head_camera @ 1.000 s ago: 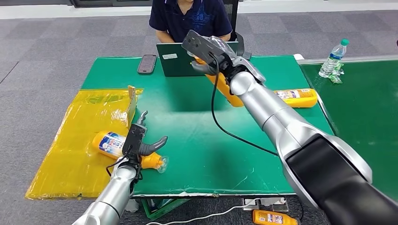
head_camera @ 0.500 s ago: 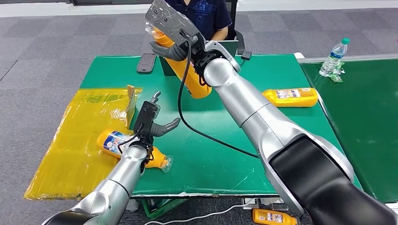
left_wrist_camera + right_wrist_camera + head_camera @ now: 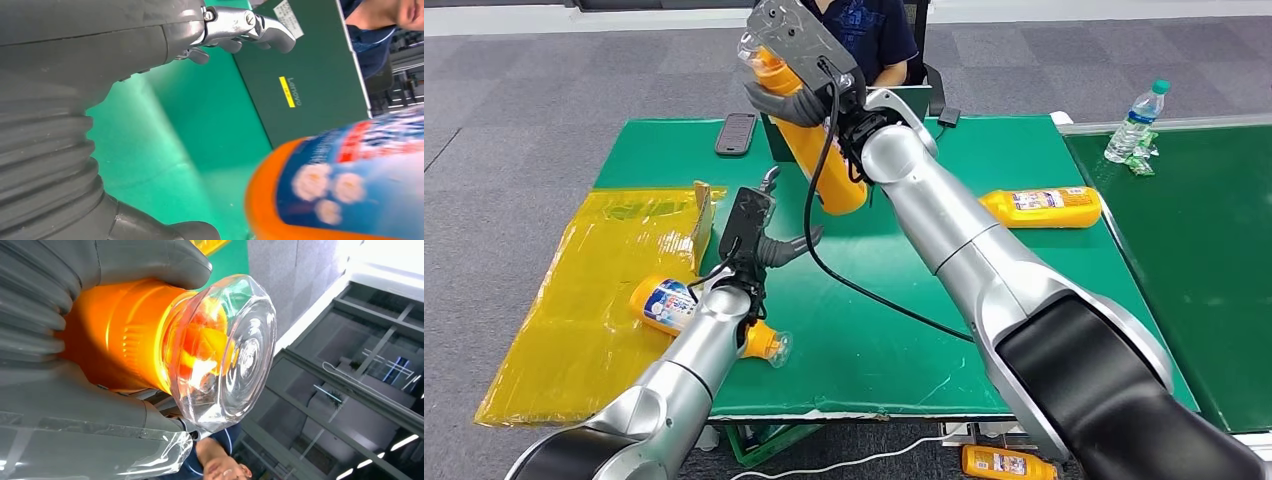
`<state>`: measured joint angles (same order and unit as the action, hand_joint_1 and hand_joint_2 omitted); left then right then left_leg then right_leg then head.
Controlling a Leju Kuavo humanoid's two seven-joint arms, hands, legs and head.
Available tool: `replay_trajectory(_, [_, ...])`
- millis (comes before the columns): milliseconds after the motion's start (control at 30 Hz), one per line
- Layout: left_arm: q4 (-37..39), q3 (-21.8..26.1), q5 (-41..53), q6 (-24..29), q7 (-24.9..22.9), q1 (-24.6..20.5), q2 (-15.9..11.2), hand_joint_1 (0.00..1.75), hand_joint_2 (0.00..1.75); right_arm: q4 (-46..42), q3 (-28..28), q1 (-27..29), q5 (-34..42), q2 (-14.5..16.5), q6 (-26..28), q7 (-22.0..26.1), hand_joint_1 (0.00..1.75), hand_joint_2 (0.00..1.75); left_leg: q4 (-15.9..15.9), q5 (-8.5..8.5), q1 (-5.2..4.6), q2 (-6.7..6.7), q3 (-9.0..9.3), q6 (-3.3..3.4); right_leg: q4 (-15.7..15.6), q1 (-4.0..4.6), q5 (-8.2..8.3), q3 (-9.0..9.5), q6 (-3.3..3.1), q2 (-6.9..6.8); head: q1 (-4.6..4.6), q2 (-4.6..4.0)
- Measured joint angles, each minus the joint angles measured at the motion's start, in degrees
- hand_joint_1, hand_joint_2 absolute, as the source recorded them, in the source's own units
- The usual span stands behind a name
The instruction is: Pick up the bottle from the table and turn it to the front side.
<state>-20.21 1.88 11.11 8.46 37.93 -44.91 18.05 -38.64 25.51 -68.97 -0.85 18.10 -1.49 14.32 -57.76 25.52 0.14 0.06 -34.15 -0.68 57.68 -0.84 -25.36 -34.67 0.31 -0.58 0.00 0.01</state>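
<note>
High above green table (image 3: 984,290), right hand (image 3: 802,100) grips orange bottle (image 3: 824,160) near clear cap (image 3: 225,350), bottle lifted, tilted, cap upward. Left hand (image 3: 769,245) empty, fingers spread, raised over table just below bottle.

I count 4 orange bottles: held one at 12 o'clock (image 3: 824,150), 3 o'clock (image 3: 1044,207), 8 o'clock (image 3: 664,303), floor at 5 o'clock (image 3: 1009,465) | 1 water bottle, 2 o'clock (image 3: 1135,122) | 1 laptop (image 3: 310,75) | 1 phone (image 3: 737,134) | 1 person (image 3: 864,30)
</note>
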Motion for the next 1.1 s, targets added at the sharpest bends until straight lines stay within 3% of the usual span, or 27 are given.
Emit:
replay_trajectory(267, [0.02,0.0,-0.8,-0.87,0.8,-0.22,0.63,0.0,1.75,0.0,-0.32,0.94,0.09,0.0,0.12,0.04,1.75,1.75,0.0,0.0,0.0,0.0,-0.01,0.0,0.0,0.0,0.0,-0.02,0.0,0.0,0.0,0.0])
replay_trajectory(467, [-0.33,-0.9,-6.03,-5.17,0.56,-0.32,1.58,0.0,1.75,0.01,-0.95,1.38,0.09,0.0,0.29,0.05,1.75,1.75,0.0,0.0,0.0,0.01,-0.02,0.01,0.0,-0.03,0.0,-0.04,0.0,0.06,0.0,-0.01])
replay_trajectory(833, [-3.09,-11.16,-22.73,-7.44,-1.88,0.21,1.62,0.0,1.75,0.01,-1.39,2.22,-0.38,0.25,0.11,0.84,1.75,1.75,-0.01,0.0,0.0,0.02,-0.03,0.0,0.0,-0.01,0.0,-0.05,0.0,0.07,0.0,-0.01])
replay_trajectory(1100, [-4.42,-15.98,-24.92,-7.08,-2.23,1.04,1.62,0.0,1.75,-0.01,-1.95,2.3,-0.52,0.24,0.11,0.85,1.75,1.75,-0.01,0.0,0.0,0.02,-0.04,0.01,0.0,-0.02,0.01,-0.05,0.01,0.07,0.0,-0.01])
